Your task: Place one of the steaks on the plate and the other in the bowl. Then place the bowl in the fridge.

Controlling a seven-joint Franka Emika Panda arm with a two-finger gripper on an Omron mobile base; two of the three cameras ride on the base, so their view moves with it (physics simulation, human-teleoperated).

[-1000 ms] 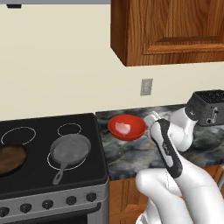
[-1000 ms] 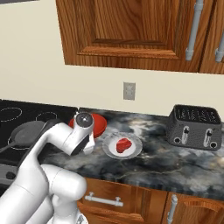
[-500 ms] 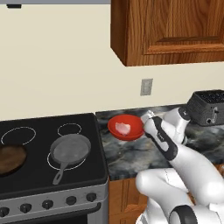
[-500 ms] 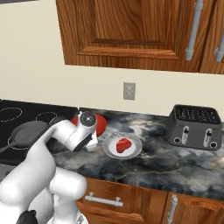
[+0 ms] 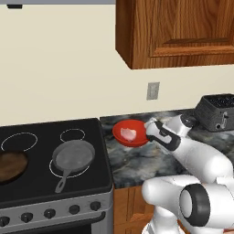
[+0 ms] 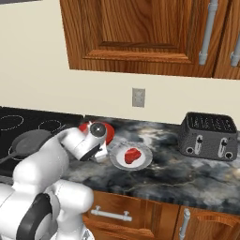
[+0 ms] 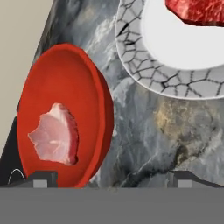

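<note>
On the dark stove (image 5: 55, 160) at the far left, a grey frying pan (image 5: 71, 157) is sitting on one ring, and a brown pan (image 5: 10, 165) is showing at the edge. Next to the stove, the stone counter (image 5: 132, 160) is starting, and the red bowl (image 5: 130, 133) is sitting on it near the back wall. I am holding my claw (image 5: 150, 131) low, just beside the bowl's right rim, and my white arm is hiding part of the counter in the left base view. My two fingers are standing wide apart, and they are gripping nothing.

From the right base view, my wrist is covering most of the bowl (image 6: 105, 132), so I cannot see inside it there. That view is showing the white plate (image 6: 140, 161) just right of my hand, with the bright red steak (image 6: 132, 155) lying on it. Farther right, a dark toaster (image 6: 208, 136) is standing well apart from the plate. Above it all, brown wood cupboards (image 6: 140, 37) are hanging, and a wall socket (image 6: 138, 97) is sitting on the wall.

From my hand view, I am looking down into the bowl (image 7: 65, 74), and the pale pink steak (image 7: 54, 139) is lying inside it. The plate (image 7: 144, 70) with its crackled rim is lying near the bowl, not touching it, and the red steak (image 7: 197, 11) is peeking in at the edge.
</note>
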